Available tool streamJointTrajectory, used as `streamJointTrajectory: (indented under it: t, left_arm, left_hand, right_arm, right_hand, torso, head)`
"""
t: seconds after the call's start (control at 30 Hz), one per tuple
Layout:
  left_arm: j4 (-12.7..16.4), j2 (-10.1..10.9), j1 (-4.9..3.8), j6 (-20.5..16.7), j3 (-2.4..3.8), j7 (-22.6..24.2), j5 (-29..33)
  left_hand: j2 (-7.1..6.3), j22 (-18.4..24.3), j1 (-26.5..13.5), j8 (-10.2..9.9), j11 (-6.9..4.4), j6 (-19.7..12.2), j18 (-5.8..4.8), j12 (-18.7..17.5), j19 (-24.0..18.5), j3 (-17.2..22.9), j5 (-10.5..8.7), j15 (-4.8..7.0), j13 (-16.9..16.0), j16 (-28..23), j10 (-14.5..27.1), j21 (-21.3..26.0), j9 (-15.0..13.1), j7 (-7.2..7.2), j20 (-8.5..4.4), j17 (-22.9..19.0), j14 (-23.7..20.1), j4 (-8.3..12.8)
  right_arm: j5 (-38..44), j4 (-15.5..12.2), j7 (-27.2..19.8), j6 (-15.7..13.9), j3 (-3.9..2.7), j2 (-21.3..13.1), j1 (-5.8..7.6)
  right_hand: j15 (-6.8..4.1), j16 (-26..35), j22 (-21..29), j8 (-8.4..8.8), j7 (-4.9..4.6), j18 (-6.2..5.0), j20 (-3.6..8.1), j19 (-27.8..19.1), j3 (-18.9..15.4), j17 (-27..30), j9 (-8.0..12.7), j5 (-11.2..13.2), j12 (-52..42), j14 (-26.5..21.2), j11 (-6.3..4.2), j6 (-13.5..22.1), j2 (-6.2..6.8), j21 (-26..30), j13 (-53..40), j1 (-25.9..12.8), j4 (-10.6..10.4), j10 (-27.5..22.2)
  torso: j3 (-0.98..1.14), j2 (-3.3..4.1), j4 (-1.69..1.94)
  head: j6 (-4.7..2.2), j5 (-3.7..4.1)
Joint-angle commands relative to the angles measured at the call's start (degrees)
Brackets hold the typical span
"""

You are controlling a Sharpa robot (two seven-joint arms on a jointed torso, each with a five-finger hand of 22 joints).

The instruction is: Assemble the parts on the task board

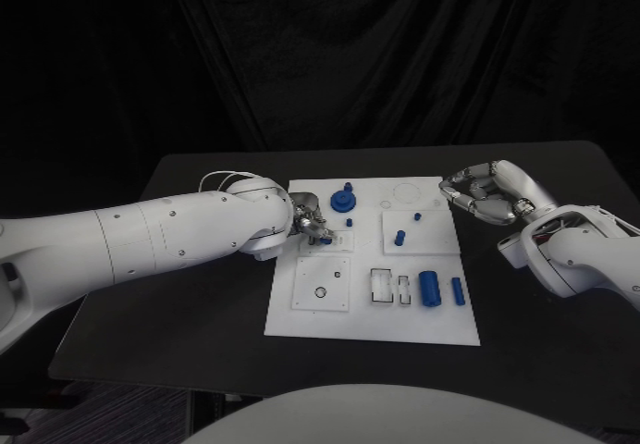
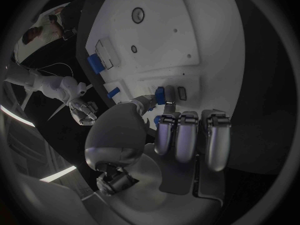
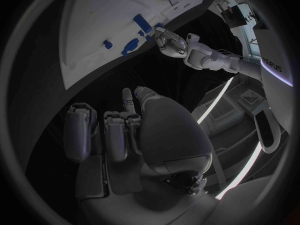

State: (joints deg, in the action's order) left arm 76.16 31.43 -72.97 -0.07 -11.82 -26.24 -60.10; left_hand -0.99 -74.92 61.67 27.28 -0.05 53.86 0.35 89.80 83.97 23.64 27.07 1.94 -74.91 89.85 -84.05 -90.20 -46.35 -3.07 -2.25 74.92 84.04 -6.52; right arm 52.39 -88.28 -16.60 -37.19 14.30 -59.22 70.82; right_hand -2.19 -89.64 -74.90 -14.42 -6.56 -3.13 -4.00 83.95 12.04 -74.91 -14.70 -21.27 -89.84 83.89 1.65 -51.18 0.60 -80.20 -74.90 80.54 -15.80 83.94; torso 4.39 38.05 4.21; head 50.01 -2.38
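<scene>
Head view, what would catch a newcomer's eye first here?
The white task board in the middle of the black table, dotted with small blue parts. The left hand is down at the board's left side, pinching a small blue part between its fingers. The right hand hangs at the board's far right corner, fingers curled in and holding nothing.

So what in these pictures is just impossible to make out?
- Head view: the left hand covers the small blue part at its fingers, so whether that part is seated in the task board is hidden.
- Left wrist view: the same part is too small to judge its shape.
- Head view: the right hand hovers curled at the board's edge; its inner side faces away.
- Right wrist view: the board is cut off by the circle's rim.
</scene>
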Motion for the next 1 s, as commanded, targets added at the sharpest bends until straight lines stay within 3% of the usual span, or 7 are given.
streamJointTrajectory:
  t: [0.03,0.13,0.27,0.37,0.43,0.53,1.0]
  left_arm:
    - [0.0,-0.1,0.84,-0.8,-0.29,0.6,-0.1]
    - [0.0,-0.1,1.02,-1.1,-0.28,1.2,-0.1]
    - [0.0,-0.1,1.16,-1.6,-0.28,1.9,-0.1]
    - [0.0,0.0,1.23,-1.9,-0.28,2.2,-0.1]
    - [-0.1,0.0,1.27,-1.9,-0.28,2.4,-0.1]
    - [-0.3,0.0,1.32,-2.0,-0.28,2.6,-0.1]
    - [-0.7,0.3,1.6,-2.1,-0.28,0.7,-0.1]
  left_hand:
    - [0.3,-15.1,-0.4,-0.4,-0.47,-0.2,-0.35,0.2,6.0,0.4,-1.05,0.43,-15.1,0.2,-5.9,0.2,0.0,0.17,-0.3,15.1,6.0,-0.1]
    - [0.47,-15.1,-1.6,-1.0,-0.4,0.0,-0.35,0.2,6.0,0.3,-4.78,0.36,-15.1,0.2,-5.9,0.2,-0.5,0.14,-0.25,15.1,6.0,-0.5]
    - [0.52,-15.1,-2.0,-1.2,-0.39,0.0,-0.35,0.2,6.0,0.3,-5.64,0.35,-15.1,0.2,-5.9,0.2,-0.6,0.08,-0.23,15.1,6.0,-0.7]
    - [0.59,-15.1,-4.1,-1.8,-0.19,0.3,-0.35,0.2,6.0,-1.4,-11.31,0.2,-15.1,0.2,-5.9,0.2,-1.0,-0.07,-0.09,15.1,6.0,-2.4]
    - [0.62,-15.1,-4.5,-2.0,-0.16,0.4,-0.35,0.2,6.0,-1.9,-12.4,0.17,-15.1,0.2,-5.9,0.2,-1.1,-0.12,-0.07,15.1,6.0,-2.7]
    - [0.06,-15.1,-7.1,-3.5,0.25,-0.3,-0.35,0.2,6.0,-4.6,-16.71,-0.08,-15.1,0.2,-5.9,0.2,-1.0,-0.68,0.13,15.1,6.0,-5.2]
    - [-0.45,-15.1,-10.1,-6.5,0.67,1.3,-0.35,0.2,6.0,-11.3,-22.04,-0.58,-15.1,0.2,-5.9,0.2,-0.9,-1.04,0.67,15.1,6.0,-9.8]
  right_arm:
    - [0.0,-0.2,1.1,0.5,-0.04,-0.1,-0.15]
    - [0.0,-0.2,1.2,0.6,-0.04,-0.1,-0.15]
    - [0.0,-0.2,1.3,0.7,-0.04,0.0,-0.15]
    - [0.0,-0.1,1.4,0.8,-0.04,0.0,-0.15]
    - [0.0,-0.1,1.5,0.9,-0.04,0.0,-0.15]
    - [0.0,-0.1,1.7,1.1,-0.04,0.1,-0.15]
    - [0.0,0.0,2.5,1.8,-0.04,0.2,-0.19]
  right_hand:
    - [0.43,0.0,-11.7,-0.35,-0.11,0.57,-0.44,1.3,0.4,-14.7,-0.1,-0.3,-0.2,6.0,0.45,0.4,-0.04,0.5,-15.1,0.6,0.0,6.1]
    - [0.43,0.0,-11.7,-0.35,-0.11,0.57,-0.44,1.3,0.4,-14.7,-0.1,-0.3,-0.2,6.0,0.45,0.4,-0.04,0.5,-15.1,0.6,0.0,6.1]
    - [0.43,0.1,-11.7,-0.41,-0.11,0.55,-0.44,1.2,0.5,-14.6,-0.1,-0.5,-0.2,6.0,0.45,0.4,-0.04,0.5,-15.1,0.7,0.0,6.1]
    - [0.43,0.1,-11.7,-0.41,-0.11,0.55,-0.44,1.2,0.5,-14.6,-0.1,-0.5,-0.2,6.0,0.45,0.4,-0.04,0.5,-15.1,0.7,0.0,6.1]
    - [0.43,0.2,-11.6,-0.45,-0.11,0.52,-0.44,1.2,0.5,-14.6,-0.1,-0.6,-0.2,5.9,0.45,0.4,-0.03,0.7,-15.1,0.8,0.0,6.1]
    - [0.43,0.2,-11.7,-0.48,-0.11,0.53,-0.44,1.2,0.5,-14.5,-0.1,-0.7,-0.2,5.9,0.45,0.4,-0.03,0.6,-15.1,0.8,0.0,6.1]
    - [0.41,0.3,-11.6,-1.31,-0.19,0.51,-0.41,1.1,1.5,-14.5,-0.4,-4.5,-0.2,5.9,0.47,0.9,0.45,0.8,-15.1,2.9,1.0,6.1]
  torso:
    - [0.0,-0.01,-0.02]
    - [-0.02,-0.03,-0.09]
    - [-0.02,-0.04,-0.12]
    - [-0.03,-0.01,-0.11]
    - [-0.04,-0.01,-0.1]
    - [-0.03,-0.02,-0.08]
    - [-0.05,-0.11,-0.19]
  head:
    - [-0.01,0.06]
    - [-0.01,-0.05]
    - [-0.01,-0.13]
    - [-0.01,-0.11]
    - [-0.01,-0.09]
    - [-0.01,-0.09]
    - [-0.01,-0.2]
